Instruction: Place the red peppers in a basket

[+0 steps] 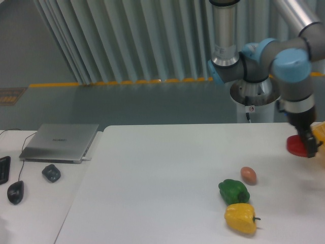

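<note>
The red pepper (295, 145) is glossy red and hangs above the table at the far right, held in my gripper (306, 145). The gripper is shut on it; its dark fingers (310, 143) cover the pepper's right side. A corner of the yellow basket (320, 133) shows at the right edge, just right of the gripper and touching the frame border. The rest of the basket is out of view.
A green pepper (234, 191), a yellow pepper (240, 218) and a small pinkish-orange egg lie on the white table (162, 178). A closed laptop (61, 142), a mouse (15, 192) and a dark object (51, 173) sit on the left table.
</note>
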